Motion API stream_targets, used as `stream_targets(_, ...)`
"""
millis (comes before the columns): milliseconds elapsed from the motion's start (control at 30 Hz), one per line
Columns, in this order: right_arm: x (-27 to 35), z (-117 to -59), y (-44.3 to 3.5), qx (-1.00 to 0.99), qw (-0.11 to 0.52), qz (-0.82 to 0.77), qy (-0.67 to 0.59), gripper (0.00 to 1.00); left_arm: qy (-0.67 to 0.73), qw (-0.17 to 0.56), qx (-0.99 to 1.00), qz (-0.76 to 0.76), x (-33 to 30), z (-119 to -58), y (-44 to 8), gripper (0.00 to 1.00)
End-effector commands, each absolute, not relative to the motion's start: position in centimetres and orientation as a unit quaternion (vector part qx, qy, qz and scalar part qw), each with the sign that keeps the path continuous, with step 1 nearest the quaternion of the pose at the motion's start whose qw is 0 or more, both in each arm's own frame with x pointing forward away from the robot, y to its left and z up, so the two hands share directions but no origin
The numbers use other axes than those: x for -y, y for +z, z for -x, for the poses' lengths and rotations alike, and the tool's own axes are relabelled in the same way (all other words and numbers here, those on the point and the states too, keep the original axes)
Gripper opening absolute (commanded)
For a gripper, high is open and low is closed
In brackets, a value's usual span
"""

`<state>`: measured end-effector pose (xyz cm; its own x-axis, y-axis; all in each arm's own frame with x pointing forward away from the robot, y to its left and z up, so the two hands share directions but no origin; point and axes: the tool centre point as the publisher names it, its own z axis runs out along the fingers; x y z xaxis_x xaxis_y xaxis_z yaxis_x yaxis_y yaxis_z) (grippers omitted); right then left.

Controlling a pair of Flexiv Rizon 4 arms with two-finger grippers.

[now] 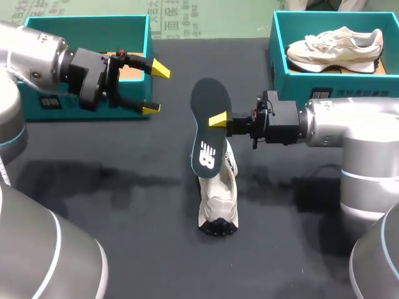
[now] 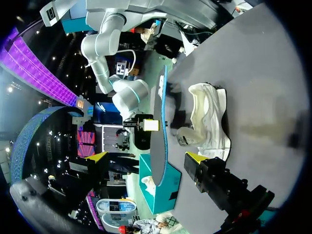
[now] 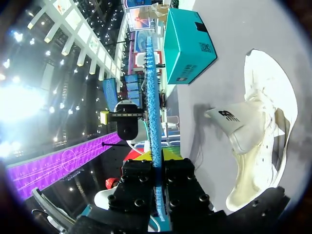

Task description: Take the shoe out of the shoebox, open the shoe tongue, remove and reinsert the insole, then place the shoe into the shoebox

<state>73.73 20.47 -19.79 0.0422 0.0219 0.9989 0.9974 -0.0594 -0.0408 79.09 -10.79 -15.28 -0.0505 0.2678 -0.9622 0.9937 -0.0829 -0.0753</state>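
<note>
The table (image 1: 124, 205) was black, and the pale shoe (image 1: 218, 200) lay near its middle, stretched along the twelve-to-six line, its tongue pulled up and out as the right wrist view showed (image 3: 263, 141). The right gripper (image 1: 213, 121), coming in from three o'clock, was clamped on the dark insole (image 1: 206, 149), one finger on each face; its own camera showed the thin blue-edged insole (image 3: 154, 122) pinched between the two black fingers (image 3: 184, 181). The insole was held flat above the twelve o'clock end of the shoe. The left gripper (image 1: 156, 88) hung at ten o'clock from the shoe, well apart from it, its fingers spread wide and holding nothing, just in front of the left shoebox (image 1: 87, 23). From the left wrist camera the insole (image 2: 158, 146) appeared edge-on ahead of those spread fingers, with the shoe (image 2: 209, 122) beyond it. At two o'clock on the table stood the right shoebox (image 1: 278, 62), and a second shoe (image 1: 333, 47) lay on its side inside it.
</note>
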Motion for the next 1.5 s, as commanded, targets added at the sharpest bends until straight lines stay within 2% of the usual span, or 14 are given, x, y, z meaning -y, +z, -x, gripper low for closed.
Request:
stream_targets(33,-21.0,-73.7,-19.9,0.479,0.488,0.532,-0.499,0.0,-0.483,0.416,-0.542,-0.548,11.0,-78.8,-15.8,1.0)
stream_targets(900,-23.6,-73.6,-19.2,0.463,0.494,0.543,-0.496,0.0,-0.446,0.464,-0.6,-0.475,14.6,-78.3,-19.5,1.0)
stream_targets(967,-23.8,-73.6,-19.2,0.462,0.495,0.542,-0.498,0.0,-0.447,0.465,-0.602,-0.471,14.9,-78.3,-19.6,0.95)
stream_targets(1067,-24.2,-73.5,-19.3,0.462,0.498,0.54,-0.497,0.0,-0.448,0.465,-0.601,-0.472,15.3,-78.3,-19.7,0.82)
stream_targets(1167,-24.3,-73.4,-19.4,0.461,0.501,0.539,-0.496,0.0,-0.447,0.468,-0.597,-0.474,15.5,-78.2,-19.8,0.79)
stream_targets(1233,-24.4,-73.4,-19.5,0.46,0.503,0.539,-0.495,0.0,-0.445,0.468,-0.597,-0.475,15.7,-78.2,-20.0,0.71)
stream_targets(1300,-24.4,-73.3,-19.5,0.46,0.505,0.538,-0.494,0.0,-0.446,0.467,-0.596,-0.477,15.8,-78.3,-20.0,0.71)
stream_targets(1333,-24.4,-73.3,-19.6,0.46,0.506,0.538,-0.493,0.0,-0.445,0.468,-0.596,-0.477,15.8,-78.3,-20.1,0.68)
stream_targets(1400,-24.4,-73.2,-19.6,0.461,0.508,0.537,-0.491,0.0,-0.445,0.468,-0.595,-0.478,15.8,-78.3,-20.1,0.54)
stream_targets(1500,-24.4,-73.2,-19.6,0.462,0.509,0.536,-0.49,0.0,-0.444,0.469,-0.595,-0.478,15.9,-78.4,-20.2,0.47)
